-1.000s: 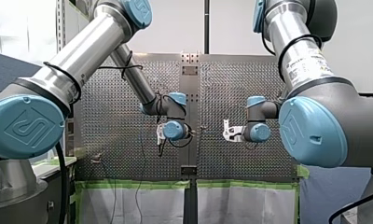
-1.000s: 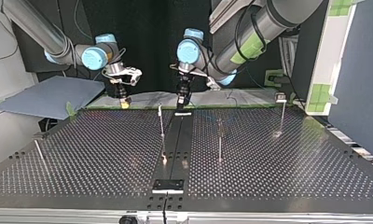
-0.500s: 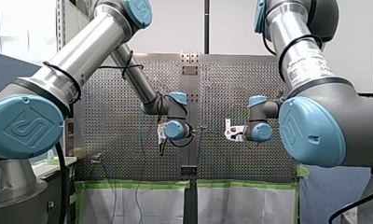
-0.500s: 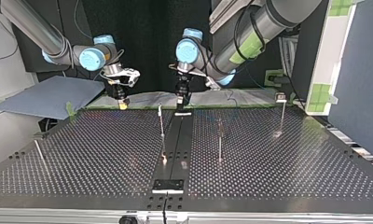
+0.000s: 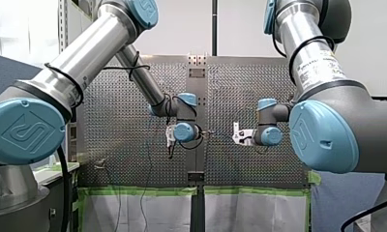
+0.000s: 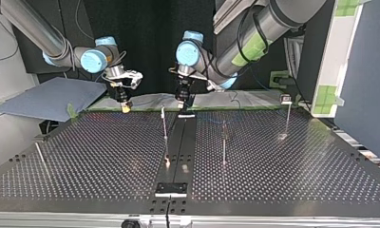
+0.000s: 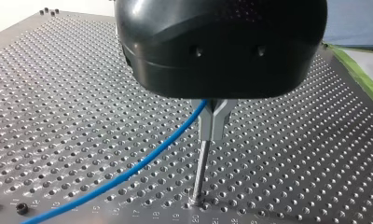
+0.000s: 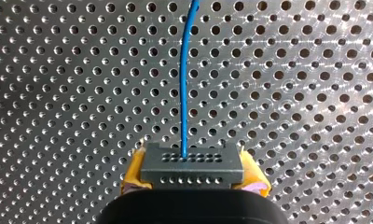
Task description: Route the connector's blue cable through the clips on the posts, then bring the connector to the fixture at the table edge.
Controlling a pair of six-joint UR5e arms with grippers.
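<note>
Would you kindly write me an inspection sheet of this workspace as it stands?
Surface: perforated table, dark centre strip.
Job's things: connector in my right gripper; thin posts standing; black plate at the top view's near edge.
Clutter: nothing seen.
Grippers: my right gripper shut on the connector, yellow pads; my left gripper shut on the blue cable beside a post.
Cables: blue cable leaves the connector across the table.
Surroundings: green tape, grey sheet beside the table.

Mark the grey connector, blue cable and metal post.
Dark grey rectangular connector (image 8: 192,167): right wrist view, front face.
Thin blue cable (image 8: 183,84): right wrist view, mid-run.
Slim metal post (image 7: 200,170): left wrist view, shaft.
</note>
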